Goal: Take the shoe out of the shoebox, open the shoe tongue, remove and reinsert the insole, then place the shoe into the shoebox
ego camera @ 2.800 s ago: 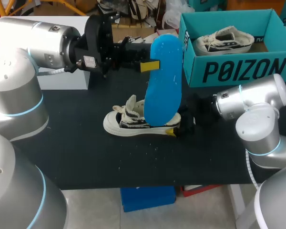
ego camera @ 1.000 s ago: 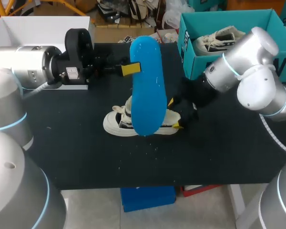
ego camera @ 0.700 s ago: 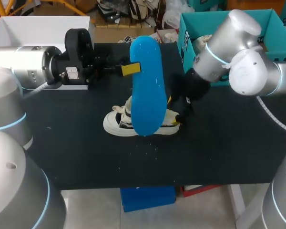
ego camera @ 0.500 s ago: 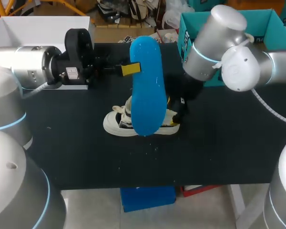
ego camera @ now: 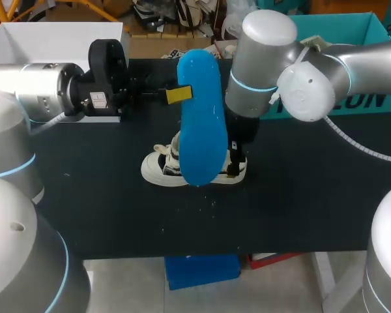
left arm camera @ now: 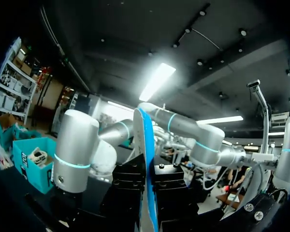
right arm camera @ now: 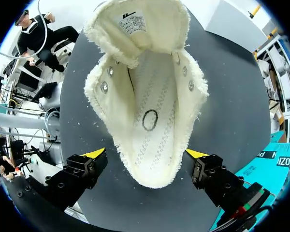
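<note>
Now left tool (ego camera: 177,95) pinches the light, probably bendy insole (ego camera: 201,124); right tool (right arm camera: 147,154) is spread astride the soft shoe (right arm camera: 145,72) heel, best gripped there.

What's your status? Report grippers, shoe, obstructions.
Left gripper shut on insole, out of shoe. Right gripper open above shoe's heel. Shoe opening unobstructed.

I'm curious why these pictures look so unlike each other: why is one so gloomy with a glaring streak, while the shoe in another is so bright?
Left wrist view: it looks up at the ceiling, so a lamp glares and the insole stands dim against it. Right wrist view: it looks down into the shoe, evenly lit, with little shadow. Head view: soft sheen on the right arm.
</note>
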Robot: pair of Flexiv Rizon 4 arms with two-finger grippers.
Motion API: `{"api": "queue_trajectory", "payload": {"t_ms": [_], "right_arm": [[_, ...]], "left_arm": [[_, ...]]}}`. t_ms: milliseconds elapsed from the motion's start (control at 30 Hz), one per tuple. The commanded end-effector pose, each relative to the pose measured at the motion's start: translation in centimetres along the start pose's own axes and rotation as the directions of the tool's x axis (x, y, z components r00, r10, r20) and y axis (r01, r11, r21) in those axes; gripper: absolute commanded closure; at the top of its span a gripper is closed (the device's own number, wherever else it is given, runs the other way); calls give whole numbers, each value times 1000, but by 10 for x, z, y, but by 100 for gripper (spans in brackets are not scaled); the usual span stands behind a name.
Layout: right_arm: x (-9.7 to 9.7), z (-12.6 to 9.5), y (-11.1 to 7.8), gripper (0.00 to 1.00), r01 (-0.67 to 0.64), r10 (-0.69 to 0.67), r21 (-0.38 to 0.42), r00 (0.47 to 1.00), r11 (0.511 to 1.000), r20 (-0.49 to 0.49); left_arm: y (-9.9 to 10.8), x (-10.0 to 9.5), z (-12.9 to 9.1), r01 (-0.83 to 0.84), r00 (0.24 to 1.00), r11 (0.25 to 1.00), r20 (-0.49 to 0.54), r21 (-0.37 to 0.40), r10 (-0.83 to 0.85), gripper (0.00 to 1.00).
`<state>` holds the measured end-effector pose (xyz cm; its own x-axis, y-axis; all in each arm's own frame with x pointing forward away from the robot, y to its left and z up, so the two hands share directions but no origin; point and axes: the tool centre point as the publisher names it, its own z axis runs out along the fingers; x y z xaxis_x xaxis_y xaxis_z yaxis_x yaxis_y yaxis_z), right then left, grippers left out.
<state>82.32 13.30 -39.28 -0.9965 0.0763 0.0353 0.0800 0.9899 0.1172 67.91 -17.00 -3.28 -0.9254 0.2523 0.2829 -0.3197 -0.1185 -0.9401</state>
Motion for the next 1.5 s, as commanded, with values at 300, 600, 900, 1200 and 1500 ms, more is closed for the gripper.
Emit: {"api": "queue_trajectory", "payload": {"t_ms": [300, 600, 900, 1200, 1500], "right_arm": [[-2, 11, 11, 0, -20, 20, 8, 1000, 1000, 20], [-5, 10, 13, 0, -14, 14, 11, 1000, 1000, 19], [-1, -2, 7, 0, 35, -24, -211, 998, 977, 55], [3, -3, 5, 0, 79, -33, -451, 993, 889, 110], [-2, 0, 11, 0, 85, -8, -627, 992, 774, 125]], "left_arm": [[1, 0, 2, -2, 1000, 1000, 2, 2, 2, 100], [1, 0, 2, -2, 1000, 1000, 2, 2, 2, 100], [1, 0, 2, -2, 1000, 1000, 2, 2, 2, 100], [1, 0, 2, -2, 1000, 1000, 2, 2, 2, 100], [1, 0, 2, -2, 1000, 1000, 2, 2, 2, 100]]}}
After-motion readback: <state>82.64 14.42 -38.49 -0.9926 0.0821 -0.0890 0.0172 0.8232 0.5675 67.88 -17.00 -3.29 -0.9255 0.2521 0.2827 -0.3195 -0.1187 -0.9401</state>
